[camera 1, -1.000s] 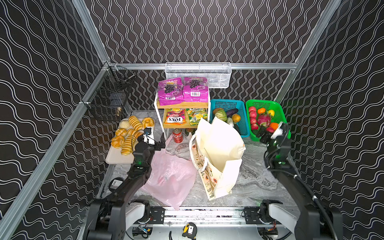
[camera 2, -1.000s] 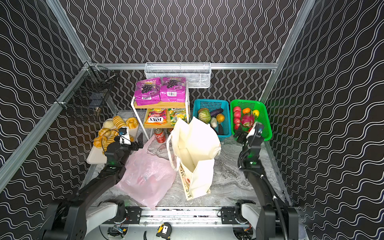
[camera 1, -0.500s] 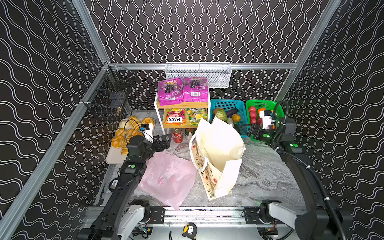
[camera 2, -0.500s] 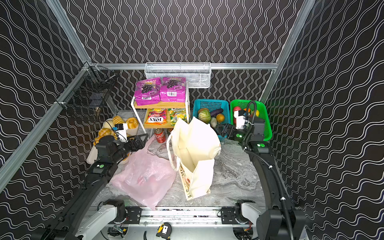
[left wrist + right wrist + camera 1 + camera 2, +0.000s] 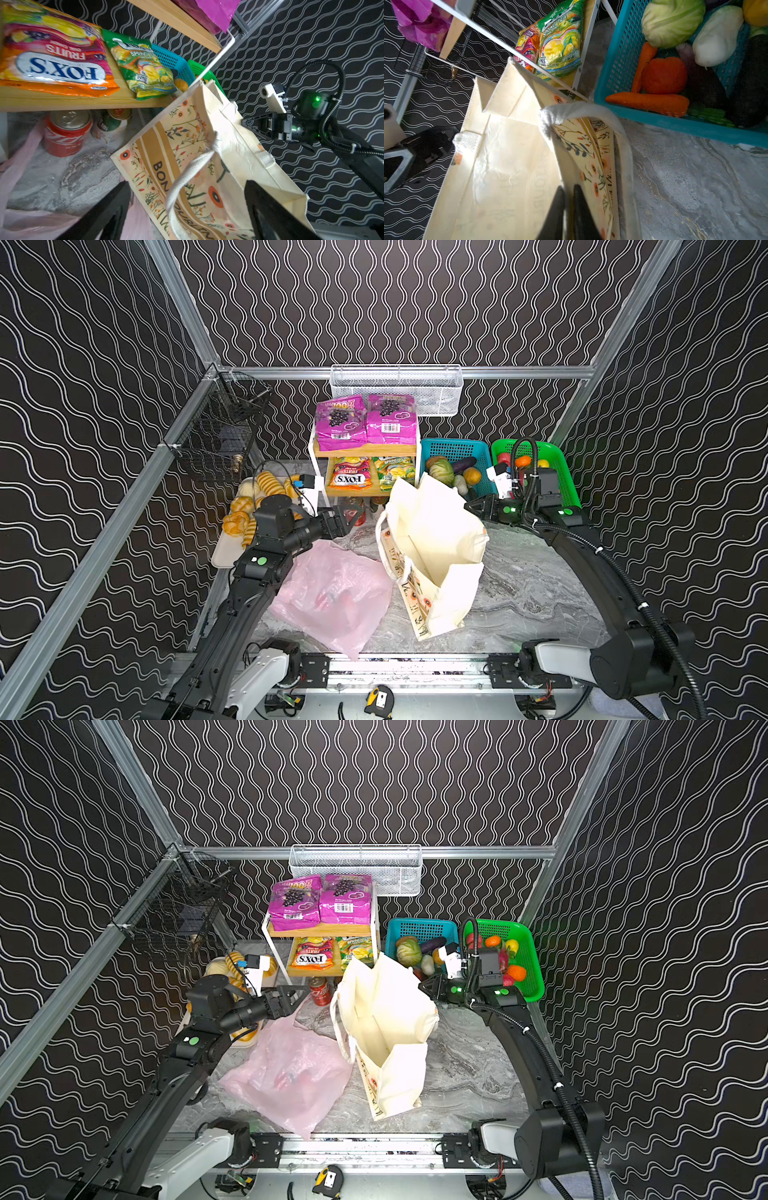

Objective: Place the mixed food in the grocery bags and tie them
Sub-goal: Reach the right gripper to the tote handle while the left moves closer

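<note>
The cream tote (image 5: pixel 432 539) (image 5: pixel 382 1011) stands open mid-table, printed side toward the left arm. My right gripper (image 5: pixel 471 506) (image 5: pixel 566 207) is shut on the tote's right wall (image 5: pixel 508 155) at the rim. My left gripper (image 5: pixel 353 516) (image 5: pixel 186 182) is open, its fingers short of the tote's printed side (image 5: pixel 187 145) and strap. The pink plastic bag (image 5: pixel 332 593) (image 5: pixel 286 1073) lies flat beside it. Magenta pouches (image 5: pixel 340 423), a green-yellow pouch (image 5: pixel 143 68) and a red can (image 5: pixel 66 133) sit on and under the shelf. A cabbage (image 5: pixel 672 20) lies in the blue basket (image 5: pixel 457 448).
A green basket (image 5: pixel 557 456) of fruit stands at the back right behind my right wrist. A tray of bread rolls (image 5: pixel 241 510) lies at the back left. A white wire basket (image 5: pixel 395 389) and a black one (image 5: pixel 224 435) hang on the walls.
The left arm rose and both arms swung in toward the tote. The right gripper went from open to shut on the tote's rim. The left gripper reached right toward the tote's printed side, still open.
</note>
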Robot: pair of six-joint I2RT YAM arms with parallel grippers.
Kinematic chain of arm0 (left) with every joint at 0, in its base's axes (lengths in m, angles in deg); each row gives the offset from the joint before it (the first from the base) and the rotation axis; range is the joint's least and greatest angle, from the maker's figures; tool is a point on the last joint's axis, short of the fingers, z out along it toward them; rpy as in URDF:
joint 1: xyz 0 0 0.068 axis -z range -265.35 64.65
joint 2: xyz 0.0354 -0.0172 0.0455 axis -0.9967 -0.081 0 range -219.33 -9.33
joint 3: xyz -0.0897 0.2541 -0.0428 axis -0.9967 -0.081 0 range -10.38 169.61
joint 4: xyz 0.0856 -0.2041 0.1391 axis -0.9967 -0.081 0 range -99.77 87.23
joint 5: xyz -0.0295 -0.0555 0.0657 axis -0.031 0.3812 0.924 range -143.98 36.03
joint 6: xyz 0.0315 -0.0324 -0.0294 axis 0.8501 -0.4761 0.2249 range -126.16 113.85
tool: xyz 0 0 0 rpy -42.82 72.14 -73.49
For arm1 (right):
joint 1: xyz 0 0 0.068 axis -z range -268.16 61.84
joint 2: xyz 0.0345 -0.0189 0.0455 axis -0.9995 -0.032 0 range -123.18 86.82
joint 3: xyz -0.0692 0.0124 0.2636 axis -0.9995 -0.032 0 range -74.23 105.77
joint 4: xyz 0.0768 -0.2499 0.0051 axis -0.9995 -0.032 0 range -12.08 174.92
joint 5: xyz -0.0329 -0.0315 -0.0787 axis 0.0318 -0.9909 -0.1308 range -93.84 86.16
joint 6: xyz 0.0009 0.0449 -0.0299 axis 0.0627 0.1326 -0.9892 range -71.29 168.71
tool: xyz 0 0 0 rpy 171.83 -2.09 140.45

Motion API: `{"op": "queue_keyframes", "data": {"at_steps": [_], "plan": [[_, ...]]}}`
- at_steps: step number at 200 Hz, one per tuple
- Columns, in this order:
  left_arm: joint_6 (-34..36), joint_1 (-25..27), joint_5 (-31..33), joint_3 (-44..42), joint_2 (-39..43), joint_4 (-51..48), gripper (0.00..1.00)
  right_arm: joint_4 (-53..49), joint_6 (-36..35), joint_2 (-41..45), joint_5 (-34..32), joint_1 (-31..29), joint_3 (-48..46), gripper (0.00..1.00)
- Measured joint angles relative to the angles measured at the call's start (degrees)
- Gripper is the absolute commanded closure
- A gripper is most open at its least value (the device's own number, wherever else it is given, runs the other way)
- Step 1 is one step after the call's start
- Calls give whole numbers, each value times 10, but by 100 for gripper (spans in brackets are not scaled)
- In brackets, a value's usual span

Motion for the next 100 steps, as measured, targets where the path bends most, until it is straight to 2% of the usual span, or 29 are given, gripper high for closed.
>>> {"op": "queue_keyframes", "data": {"at_steps": [33, 72, 100], "plan": [[29, 71, 16, 67, -36, -59, 11, -34, 11, 50, -51, -18, 5, 100], [63, 158, 49, 142, -99, -134, 7, -45, 70, 148, -161, -30, -30, 100], [87, 210, 93, 174, -145, -177, 12, -55, 89, 151, -247, -30, -66, 100]]}}
